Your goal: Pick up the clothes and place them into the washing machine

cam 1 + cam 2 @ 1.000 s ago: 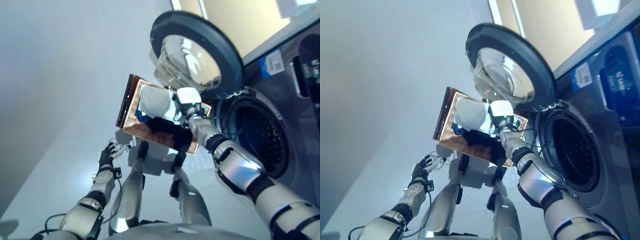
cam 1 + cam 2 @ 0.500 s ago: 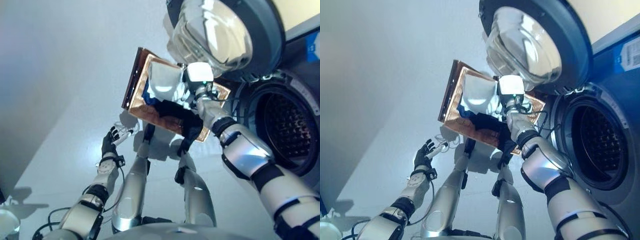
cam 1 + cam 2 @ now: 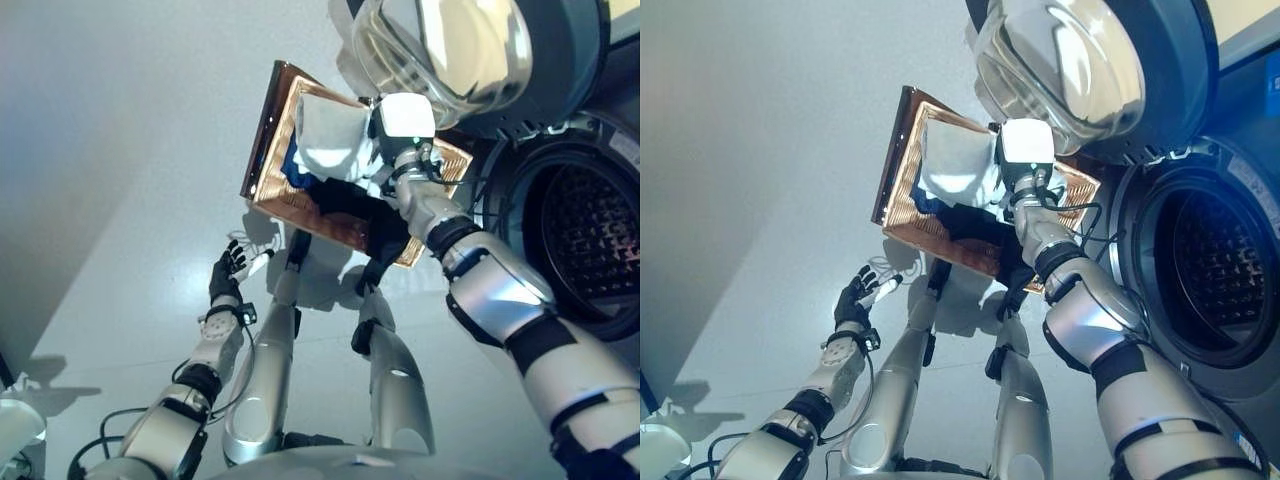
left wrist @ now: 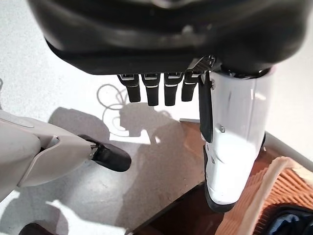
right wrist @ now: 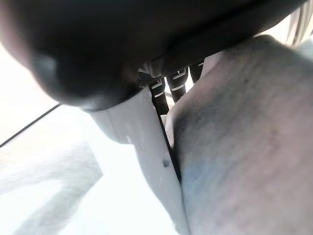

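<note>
Right hand (image 5: 146,127) down in a woven, copper-brown rectangular basket (image 3: 345,222), fingers and white-covered thumb open against soft white cloth (image 3: 330,145), nubbly close up. Dark blue and black clothes (image 3: 340,195) heaped under it in the basket. Just beside: grey washing machine (image 3: 590,200), round glass-bowled door (image 3: 470,50) swung open, perforated metal drum (image 3: 590,235) visible. Left hand (image 3: 228,272) low over pale glossy floor (image 3: 120,250), fingers relaxed, holding nothing.

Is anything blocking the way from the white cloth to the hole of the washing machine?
Nothing visible does. The right hand is at the white cloth in the basket. The door is swung open and the drum opening looks clear.
</note>
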You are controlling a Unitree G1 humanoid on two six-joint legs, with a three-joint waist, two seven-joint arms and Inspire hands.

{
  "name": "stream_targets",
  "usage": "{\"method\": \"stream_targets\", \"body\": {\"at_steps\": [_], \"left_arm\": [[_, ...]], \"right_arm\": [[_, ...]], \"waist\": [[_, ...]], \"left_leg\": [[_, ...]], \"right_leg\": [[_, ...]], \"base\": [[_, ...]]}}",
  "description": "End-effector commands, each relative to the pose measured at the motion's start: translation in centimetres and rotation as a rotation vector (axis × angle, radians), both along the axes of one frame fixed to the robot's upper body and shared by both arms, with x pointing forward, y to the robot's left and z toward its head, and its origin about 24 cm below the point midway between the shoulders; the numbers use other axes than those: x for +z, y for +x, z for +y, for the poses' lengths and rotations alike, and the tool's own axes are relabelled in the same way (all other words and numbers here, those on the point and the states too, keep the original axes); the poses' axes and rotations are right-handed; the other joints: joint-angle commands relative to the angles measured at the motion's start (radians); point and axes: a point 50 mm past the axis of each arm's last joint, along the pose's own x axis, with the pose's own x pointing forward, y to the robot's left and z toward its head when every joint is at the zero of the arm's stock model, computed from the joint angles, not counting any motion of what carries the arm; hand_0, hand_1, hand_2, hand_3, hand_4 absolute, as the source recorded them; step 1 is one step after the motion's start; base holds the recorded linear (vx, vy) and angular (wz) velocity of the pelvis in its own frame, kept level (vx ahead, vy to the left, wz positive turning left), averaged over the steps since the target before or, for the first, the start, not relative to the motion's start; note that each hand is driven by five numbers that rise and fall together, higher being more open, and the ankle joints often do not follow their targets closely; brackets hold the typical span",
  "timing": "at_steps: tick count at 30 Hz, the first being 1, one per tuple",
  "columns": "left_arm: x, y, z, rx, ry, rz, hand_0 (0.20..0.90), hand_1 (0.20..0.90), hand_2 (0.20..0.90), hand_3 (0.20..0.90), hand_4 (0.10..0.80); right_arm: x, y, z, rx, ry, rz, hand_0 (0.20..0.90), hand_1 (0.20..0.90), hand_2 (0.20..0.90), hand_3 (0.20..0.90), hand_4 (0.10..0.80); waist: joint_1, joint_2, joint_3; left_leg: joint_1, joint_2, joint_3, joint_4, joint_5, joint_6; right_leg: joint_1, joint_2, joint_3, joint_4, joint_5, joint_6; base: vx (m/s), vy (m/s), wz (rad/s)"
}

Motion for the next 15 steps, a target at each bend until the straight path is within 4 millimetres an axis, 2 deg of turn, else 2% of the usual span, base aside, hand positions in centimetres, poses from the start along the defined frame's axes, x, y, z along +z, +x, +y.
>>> {"method": "stream_targets", "body": {"at_steps": [1,6,12,15], "left_arm": [[1.3,0.8,0.1,0.008,0.028,-0.065,0.9,0.9,0.9,0.9,0.8],[0.7,0.5,0.1,0.018,0.036,-0.038,0.9,0.9,0.9,0.9,0.8],[1.0,0.6,0.1,0.008,0.036,-0.054,0.9,0.9,0.9,0.9,0.8],[0.5,0.3,0.1,0.019,0.039,-0.029,0.9,0.9,0.9,0.9,0.8]], "right_arm": [[4.4,0.6,-2.3,-0.099,0.023,-0.112,0.9,0.9,0.9,0.9,0.8],[3.6,0.5,-1.6,-0.082,0.0,-0.098,0.9,0.9,0.9,0.9,0.8],[3.5,0.5,-1.4,-0.075,0.008,-0.102,0.9,0.9,0.9,0.9,0.8],[2.3,0.2,-0.8,-0.042,0.112,-0.11,0.9,0.9,0.9,0.9,0.8]], "waist": [[0.047,0.021,0.039],[0.042,0.012,0.039],[0.037,0.013,0.039],[0.026,0.004,0.039]], "left_leg": [[0.05,-0.044,0.026,-0.078,0.012,-0.028],[0.073,-0.042,0.037,-0.077,0.007,-0.026],[0.073,-0.04,0.036,-0.077,0.009,-0.026],[0.096,-0.036,0.045,-0.075,0.005,-0.025]], "right_leg": [[0.045,-0.103,0.054,0.092,-0.027,0.114],[0.056,-0.1,0.065,0.089,-0.026,0.113],[0.055,-0.098,0.066,0.086,-0.024,0.113],[0.073,-0.096,0.074,0.089,-0.025,0.113]], "base": [[0.0,0.0,0.0],[0.0,0.0,0.0],[-0.018,-0.003,-0.03],[0.0,0.0,0.0]]}}
